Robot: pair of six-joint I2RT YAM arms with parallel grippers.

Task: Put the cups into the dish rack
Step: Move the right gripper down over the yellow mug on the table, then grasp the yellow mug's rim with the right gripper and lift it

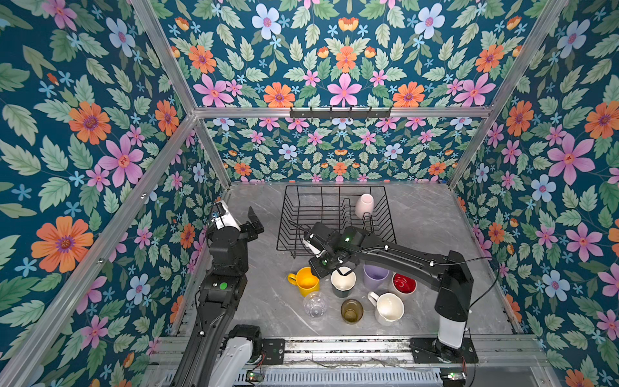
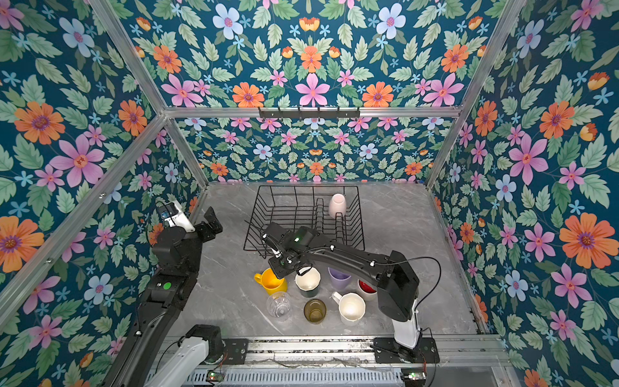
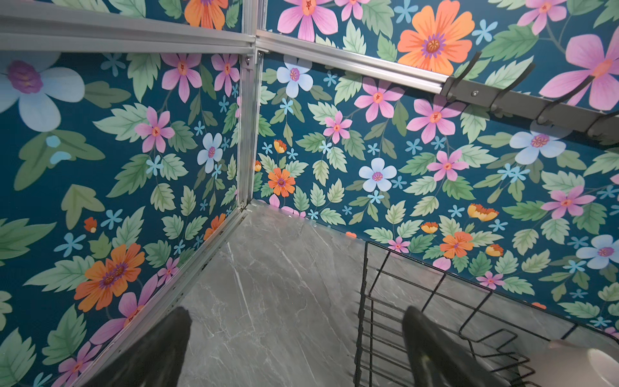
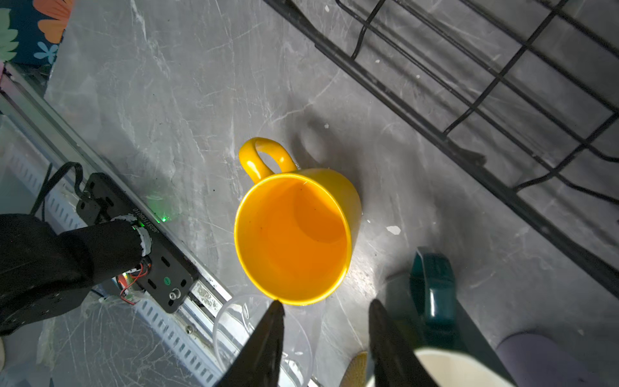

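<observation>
Half-parted and empty, the right gripper (image 4: 325, 303) hangs above the grey marbled table (image 4: 167, 100), the glossy yellow ceramic mug (image 4: 294, 234) upright just ahead of its fingertips, the dark green cream-lined mug (image 4: 432, 291) close beside one finger, the black wire dish rack (image 4: 418, 124) farther ahead.

The left half of the dish rack (image 1: 335, 186) is free from above. Its right part is taken by the upright dividers (image 1: 345, 214) and the pink cup (image 1: 364, 205). The right arm (image 1: 402, 254) lies across the rack's front edge and over the cups. These stand close together — the yellow mug (image 1: 306, 281), dark green mug (image 1: 342, 284) and lilac tumbler (image 1: 375, 276) leave only narrow gaps for fingers. Left of the yellow mug the table (image 1: 264, 295) is bare as far as the left arm (image 1: 227, 254).
</observation>
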